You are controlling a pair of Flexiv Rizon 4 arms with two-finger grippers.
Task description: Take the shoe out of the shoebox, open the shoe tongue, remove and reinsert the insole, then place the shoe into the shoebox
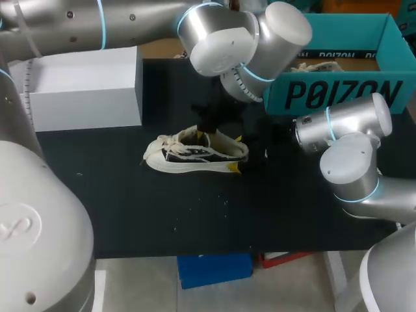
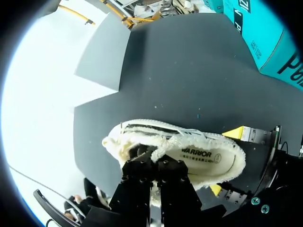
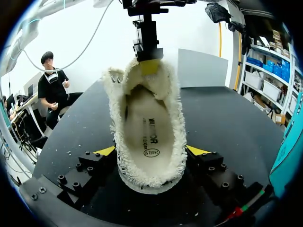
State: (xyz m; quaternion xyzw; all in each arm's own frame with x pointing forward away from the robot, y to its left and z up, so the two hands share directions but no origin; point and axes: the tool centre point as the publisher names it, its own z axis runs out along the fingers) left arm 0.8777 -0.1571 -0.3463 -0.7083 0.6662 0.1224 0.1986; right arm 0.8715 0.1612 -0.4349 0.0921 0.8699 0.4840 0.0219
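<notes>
- Nearest, right-hand side: right gripper (image 3: 150, 150), in low across the table (image 1: 130, 208) from the right, clamped on the heel of the shoe (image 1: 188, 156). One yellow tip pressed against each side of the heel.
- Shoe proper: cream low-top, frayed edges, dark side panels. Upright on its sole around mid-table, toe toward the left arm's side, heel toward the right. Outside the shoebox (image 1: 338, 29) and well apart from it.
- Inside the shoe: insole (image 3: 149, 127) flat in place, visible down the opening from the heel end.
- Just past the opening: left gripper (image 2: 152, 158), down from above on the long arm from the far left. Fingers almost together, pinched on the tongue (image 3: 150, 81). Yellow pad of one finger facing the heel; second fingertip behind the tongue, out of sight.
- Over the forefoot: laces (image 1: 166, 140) loose, ends trailing off toward the toe.
- Far left: white box (image 1: 84, 91) at the table's back edge, well apart from the shoe.
- Far right: the teal shoebox, open-topped, at the back corner behind the right arm. Something pale inside, no telling what.
</notes>
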